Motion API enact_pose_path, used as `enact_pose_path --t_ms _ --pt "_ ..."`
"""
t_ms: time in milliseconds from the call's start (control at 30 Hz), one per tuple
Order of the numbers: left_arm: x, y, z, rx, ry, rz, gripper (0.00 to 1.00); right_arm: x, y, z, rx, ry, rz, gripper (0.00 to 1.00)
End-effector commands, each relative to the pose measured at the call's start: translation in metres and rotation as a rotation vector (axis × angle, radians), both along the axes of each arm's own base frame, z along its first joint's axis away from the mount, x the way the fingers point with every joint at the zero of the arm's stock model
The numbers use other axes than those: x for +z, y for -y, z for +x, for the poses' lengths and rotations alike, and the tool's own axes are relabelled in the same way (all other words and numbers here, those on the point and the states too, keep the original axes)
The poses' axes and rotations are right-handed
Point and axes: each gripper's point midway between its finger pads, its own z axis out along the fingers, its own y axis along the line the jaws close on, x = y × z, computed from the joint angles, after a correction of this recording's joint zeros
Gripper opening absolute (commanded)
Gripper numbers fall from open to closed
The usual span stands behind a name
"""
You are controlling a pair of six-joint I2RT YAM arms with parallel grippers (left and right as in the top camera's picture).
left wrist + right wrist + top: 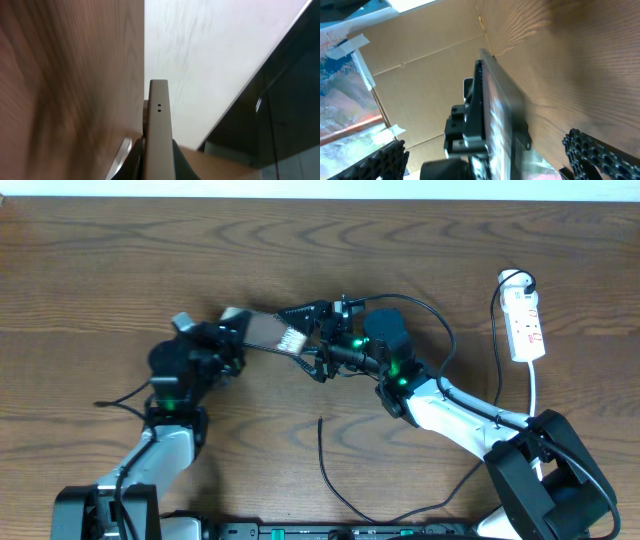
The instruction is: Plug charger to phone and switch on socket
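Near the desk (100, 260) centre, the left jaws are clamping the phone (265, 332), while the right jaws are standing wide apart around its free end. The charger (321, 445) is lying on the desk, plugged into the socket (527, 323).

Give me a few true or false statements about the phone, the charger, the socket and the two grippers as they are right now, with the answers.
1. The left gripper is shut on the phone. True.
2. The charger is plugged into the phone. False: its tip lies loose on the table, apart from the phone.
3. The right gripper has its jaws open. True.
4. The socket lies on the left side of the table. False: it lies near the table's right edge.
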Motion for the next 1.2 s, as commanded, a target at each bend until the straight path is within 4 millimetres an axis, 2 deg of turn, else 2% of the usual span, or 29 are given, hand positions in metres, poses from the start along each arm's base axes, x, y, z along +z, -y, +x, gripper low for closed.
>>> enact_pose_path --t_ms 0,100,200,333,467,733,900,1067,1167 --pt "0.011 -0.021 0.000 -0.020 0.048 0.011 0.07 0.010 0.001 0.003 0.019 0.063 0.000 0.99" --pt "0.014 -0.031 -0.008 -0.087 0.087 0.044 0.08 0.010 0.004 0.007 0.018 0.119 -0.021 0.99" --pt "0.017 -0.026 -0.020 -0.204 0.155 0.102 0.07 0.010 0.007 0.012 0.007 0.192 -0.053 0.99" --pt "0.023 -0.009 -0.043 -0.407 0.297 0.203 0.07 0.010 0.009 0.014 0.011 0.274 -0.087 0.99" --pt "0.029 0.009 -0.069 -0.588 0.392 0.209 0.07 0.009 0.011 0.018 0.007 0.370 -0.131 0.99" --pt "0.036 0.025 -0.101 -0.791 0.568 0.249 0.07 0.009 0.012 0.020 0.047 0.632 -0.241 0.96" --pt "0.035 0.025 -0.102 -0.793 0.590 0.268 0.07 0.009 0.014 0.018 0.096 0.751 -0.278 0.97" --pt "0.035 0.023 -0.101 -0.786 0.615 0.293 0.07 0.002 0.028 0.024 0.174 0.731 -0.308 0.99" --pt "0.035 0.011 -0.096 -0.745 0.607 0.307 0.07 -0.007 0.040 0.030 0.241 0.679 -0.397 0.99"
